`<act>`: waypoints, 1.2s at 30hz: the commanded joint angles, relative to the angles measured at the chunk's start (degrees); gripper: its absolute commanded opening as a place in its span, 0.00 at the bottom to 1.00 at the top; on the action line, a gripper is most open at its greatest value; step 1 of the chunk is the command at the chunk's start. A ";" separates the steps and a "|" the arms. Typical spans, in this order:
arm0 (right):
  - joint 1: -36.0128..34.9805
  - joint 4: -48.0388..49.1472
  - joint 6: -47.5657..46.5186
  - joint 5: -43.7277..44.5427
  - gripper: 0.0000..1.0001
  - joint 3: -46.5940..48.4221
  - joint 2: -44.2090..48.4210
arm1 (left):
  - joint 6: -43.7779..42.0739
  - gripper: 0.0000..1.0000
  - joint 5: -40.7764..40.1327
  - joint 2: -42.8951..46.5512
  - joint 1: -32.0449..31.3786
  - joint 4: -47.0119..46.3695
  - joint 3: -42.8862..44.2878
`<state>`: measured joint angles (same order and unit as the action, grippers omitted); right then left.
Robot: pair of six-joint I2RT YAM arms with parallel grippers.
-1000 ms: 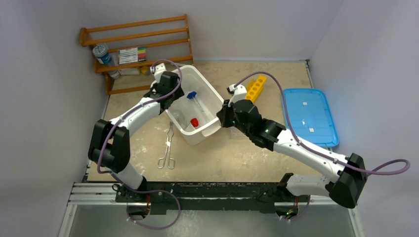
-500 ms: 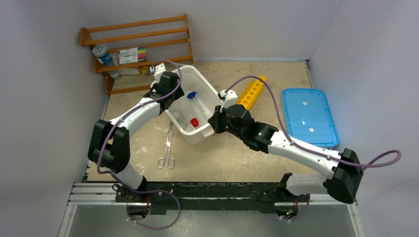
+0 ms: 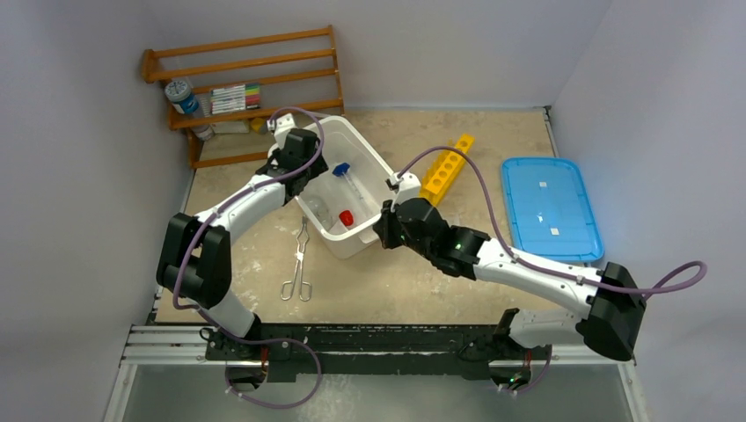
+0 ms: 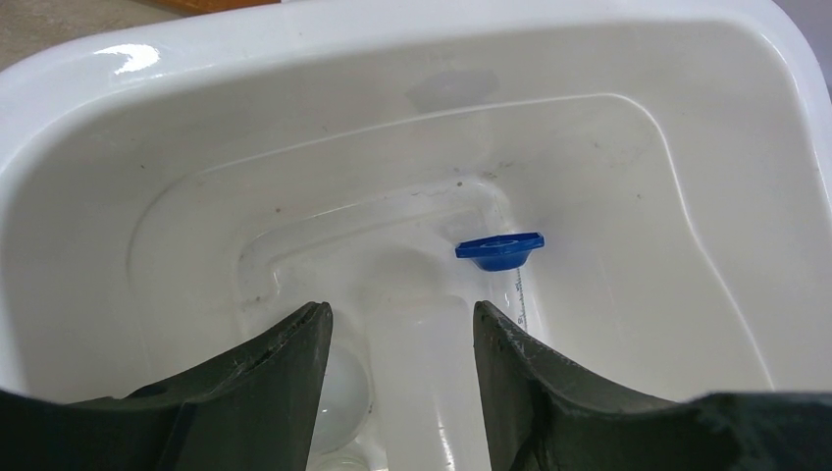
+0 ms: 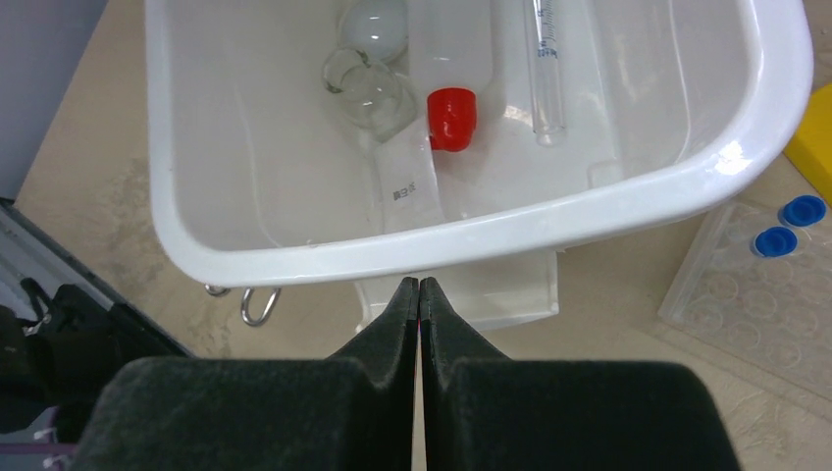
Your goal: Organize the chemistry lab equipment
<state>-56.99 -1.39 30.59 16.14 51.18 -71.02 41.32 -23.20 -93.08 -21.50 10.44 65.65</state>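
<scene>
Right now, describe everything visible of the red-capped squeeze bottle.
The squeeze bottle is translucent whitish plastic with a red cap. It lies on its side on the floor of the white tub, cap pointing at the rim nearest the right wrist camera. A clear glass jar sits close against one flank, perhaps touching; a thin tube lies apart on the other.

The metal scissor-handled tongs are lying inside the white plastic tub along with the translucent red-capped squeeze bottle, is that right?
Not quite. The metal scissor-handled tongs lie on the table outside the white plastic tub, beside its near-left corner. The translucent red-capped squeeze bottle is indeed inside. The top external view shows this.
</scene>
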 commanded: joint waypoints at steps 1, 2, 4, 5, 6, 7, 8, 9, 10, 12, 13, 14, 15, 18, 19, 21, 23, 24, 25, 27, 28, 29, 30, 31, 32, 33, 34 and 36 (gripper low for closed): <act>0.01 0.44 0.57 6.64 0.00 -1.01 -1.95 | -0.97 0.55 -1.35 2.99 0.31 -0.73 -1.03; 0.40 1.38 -0.24 7.96 0.00 -1.30 -2.19 | -1.26 0.55 -1.44 3.32 0.31 -0.62 -1.54; 2.04 4.31 -1.94 7.10 0.00 -1.64 -2.55 | -1.41 0.55 -1.57 4.02 0.23 -0.59 -2.75; 3.08 5.62 -2.55 6.51 0.00 -1.60 -2.97 | -1.48 0.55 -1.63 4.31 0.30 -0.47 -3.33; 4.10 6.76 -3.12 6.05 0.00 -1.31 -3.35 | -1.55 0.55 -1.67 4.71 0.26 -0.31 -3.93; 4.90 7.70 -3.81 5.70 0.00 -0.80 -3.86 | -1.58 0.55 -1.74 5.07 0.30 -0.18 -4.65; 5.56 8.74 -4.77 5.63 0.00 -0.11 -4.58 | -1.61 0.55 -1.88 5.61 0.22 -0.01 -5.13; 6.21 9.68 -5.95 5.65 0.00 0.61 -5.37 | -1.60 0.55 -2.18 6.15 0.29 0.02 -5.62; 6.79 10.35 -6.92 5.68 0.00 1.68 -6.60 | -1.67 0.55 -2.42 7.14 0.29 -0.09 -6.22; 7.75 11.01 -8.52 5.74 0.00 3.67 -8.80 | -1.85 0.55 -2.45 8.03 0.26 -0.30 -6.94; 8.08 11.46 -9.21 5.77 0.00 4.80 -9.79 | -1.93 0.55 -2.30 8.43 0.29 -0.06 -7.01; 8.32 11.83 -9.91 5.70 0.00 6.31 -10.76 | -2.02 0.55 -2.01 8.66 0.29 0.13 -6.98; 8.67 12.19 -10.41 5.69 0.00 7.06 -11.59 | -2.03 0.55 -1.76 8.88 0.23 0.26 -7.01; 9.91 13.19 -11.69 5.02 0.00 8.99 -13.89 | -2.03 0.55 -0.93 9.27 0.22 0.25 -7.07; 10.41 13.56 -12.04 4.71 0.00 9.52 -14.55 | -2.03 0.55 -0.56 9.30 0.18 0.22 -7.06; 11.76 14.55 -12.80 3.90 0.00 10.34 -15.63 | -2.03 0.55 0.51 9.30 0.22 -0.20 -7.13; 13.63 15.43 -13.38 2.41 0.00 11.17 -17.03 | -2.25 0.55 1.82 9.50 0.10 -1.25 -7.65; 14.60 15.90 -13.83 1.64 0.00 11.59 -17.78 | -2.37 0.55 2.29 9.60 0.13 -1.85 -7.84; 15.58 16.45 -14.27 1.08 0.00 12.11 -18.51 | -2.45 0.55 2.67 9.66 0.14 -2.15 -7.97; 17.27 17.10 -15.48 -0.05 0.00 13.57 -20.16 | -2.75 0.55 3.25 9.84 0.08 -2.33 -7.91; 18.04 17.16 -16.08 -0.40 0.00 14.52 -20.92 | -2.78 0.55 3.59 9.94 0.11 -2.39 -7.96; 18.69 17.35 -16.65 -0.80 0.00 15.47 -21.77 | -2.82 0.55 3.86 10.02 0.05 -2.43 -7.94; 19.43 17.50 -17.17 -1.23 0.00 16.53 -22.54 | -2.82 0.55 4.12 10.02 0.05 -2.42 -7.91; 20.29 17.75 -17.74 -1.68 0.00 17.94 -23.31 | -2.86 0.55 4.33 10.14 -0.09 -2.44 -7.93; 20.91 17.96 -18.31 -2.24 0.00 19.05 -24.16 | -2.83 0.55 4.45 10.23 -0.11 -2.50 -8.05; 21.61 17.87 -18.86 -2.92 0.00 20.32 -25.07 | -2.93 0.55 5.00 10.37 -0.22 -2.64 -8.08; 22.03 17.39 -19.33 -3.40 0.00 21.86 -26.19 | -3.33 0.55 6.24 10.56 -0.24 -3.41 -8.14; 22.43 16.60 -20.38 -3.58 0.00 24.08 -27.54 | -4.44 0.55 8.82 11.25 -0.39 -5.33 -8.69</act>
<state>-35.51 12.82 13.87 14.74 69.38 -97.32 39.24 -18.61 -84.71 -21.52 9.89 57.69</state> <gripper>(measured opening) 0.004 0.547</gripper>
